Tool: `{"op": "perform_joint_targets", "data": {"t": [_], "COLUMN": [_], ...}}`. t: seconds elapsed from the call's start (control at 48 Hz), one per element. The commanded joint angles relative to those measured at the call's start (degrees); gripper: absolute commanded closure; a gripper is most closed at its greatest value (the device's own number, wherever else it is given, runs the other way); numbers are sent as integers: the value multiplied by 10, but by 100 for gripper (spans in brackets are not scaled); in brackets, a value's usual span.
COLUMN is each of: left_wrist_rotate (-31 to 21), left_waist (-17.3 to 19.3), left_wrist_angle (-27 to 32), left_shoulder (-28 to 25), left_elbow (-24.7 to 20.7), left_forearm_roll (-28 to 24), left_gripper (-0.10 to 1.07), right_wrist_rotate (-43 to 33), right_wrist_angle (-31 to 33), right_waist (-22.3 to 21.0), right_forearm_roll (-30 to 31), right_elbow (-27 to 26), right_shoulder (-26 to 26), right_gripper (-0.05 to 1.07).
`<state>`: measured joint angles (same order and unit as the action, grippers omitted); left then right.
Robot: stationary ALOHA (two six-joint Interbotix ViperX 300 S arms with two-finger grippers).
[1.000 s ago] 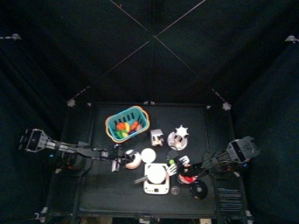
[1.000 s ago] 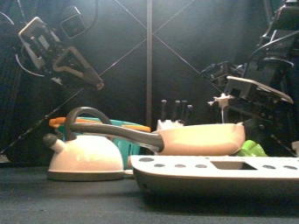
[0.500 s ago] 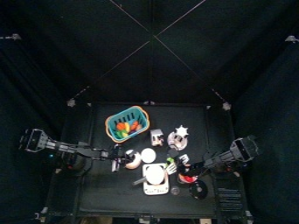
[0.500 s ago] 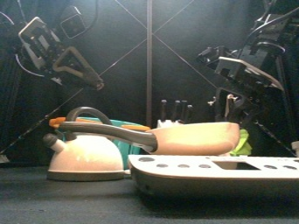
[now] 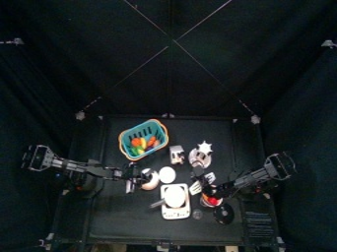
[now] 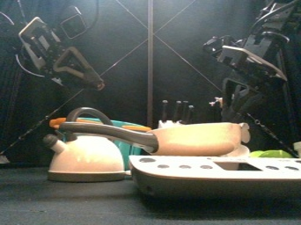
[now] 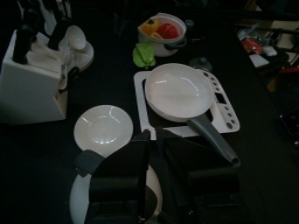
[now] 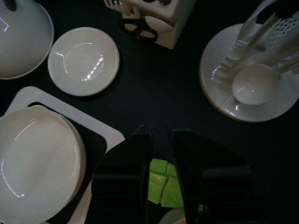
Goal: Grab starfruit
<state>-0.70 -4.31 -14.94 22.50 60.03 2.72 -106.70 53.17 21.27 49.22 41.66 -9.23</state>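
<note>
right gripper jaws part-open above the green starfruit — not gripped; left arm rests

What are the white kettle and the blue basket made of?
The kettle looks like glazed ceramic or enamelled metal: it is smooth, off-white, with a soft shine. Its handle looks like grey plastic or rubber. The basket seems to be plastic: bright teal, with slotted walls. It is too small to be sure.
</note>
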Motion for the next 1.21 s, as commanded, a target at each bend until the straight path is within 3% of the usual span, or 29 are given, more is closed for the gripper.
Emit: {"op": "perform_joint_targets", "data": {"t": [0.0,0.146,0.271,0.479,0.792,1.188], "left_wrist_rotate": [1,1,1,1,1,1], "left_waist": [0,0,0,1,0,1], "left_wrist_angle": [-3,-3,-3,-3,-3,-3], "left_shoulder": [3,3,2,3,3,2], "left_elbow": [-7,-6,-7,-7,-5,-4], "left_forearm_roll": [1,1,1,1,1,2], "left_gripper": [39,39,39,39,39,39], "right_wrist_rotate": [-1,0,18,139,366,407], "right_wrist_angle": [1,-11,-40,-55,-1,6], "right_waist": [5,33,53,59,40,31], "right_forearm_roll": [-4,-23,-47,-119,-201,-200], "right_elbow": [-5,0,11,3,-24,-32], "right_shoulder": [-14,-16,-16,-17,0,47], "right_gripper": [41,37,27,9,7,6]}}
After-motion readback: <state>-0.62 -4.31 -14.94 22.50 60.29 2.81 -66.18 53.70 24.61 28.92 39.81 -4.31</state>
